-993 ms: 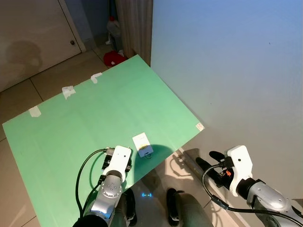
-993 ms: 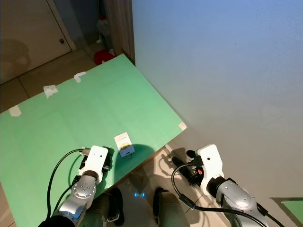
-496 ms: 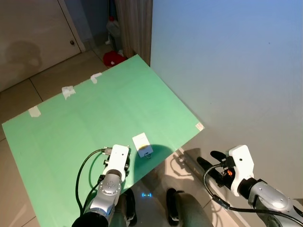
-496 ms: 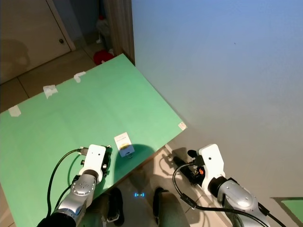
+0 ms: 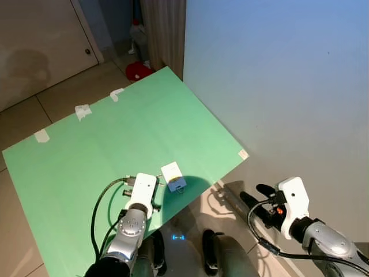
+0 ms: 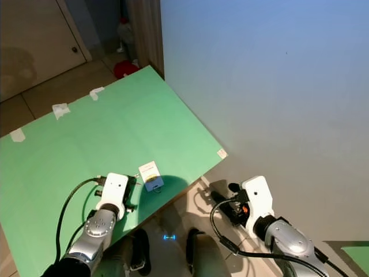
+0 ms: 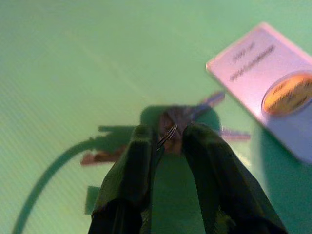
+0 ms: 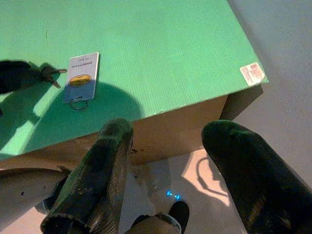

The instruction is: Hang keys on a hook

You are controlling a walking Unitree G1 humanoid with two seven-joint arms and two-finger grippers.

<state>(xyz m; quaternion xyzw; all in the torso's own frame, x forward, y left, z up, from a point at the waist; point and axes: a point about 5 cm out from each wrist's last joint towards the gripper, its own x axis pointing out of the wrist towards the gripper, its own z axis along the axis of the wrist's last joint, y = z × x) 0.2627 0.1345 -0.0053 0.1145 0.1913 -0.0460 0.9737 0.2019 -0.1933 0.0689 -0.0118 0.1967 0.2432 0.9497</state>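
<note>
The left gripper [image 7: 165,139] had edged closer to the white tag [image 5: 173,175] on the green counter [image 5: 86,150], fingers parted over the keys [image 7: 176,127] beside it; drawing away looked next. The right gripper [image 8: 168,146] hung wide apart.

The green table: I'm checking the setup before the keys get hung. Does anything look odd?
Only the hook: no wall hook shows. On the green table, the left gripper is open over the keys beside a white tag; its ring lies short of the edge.
</note>
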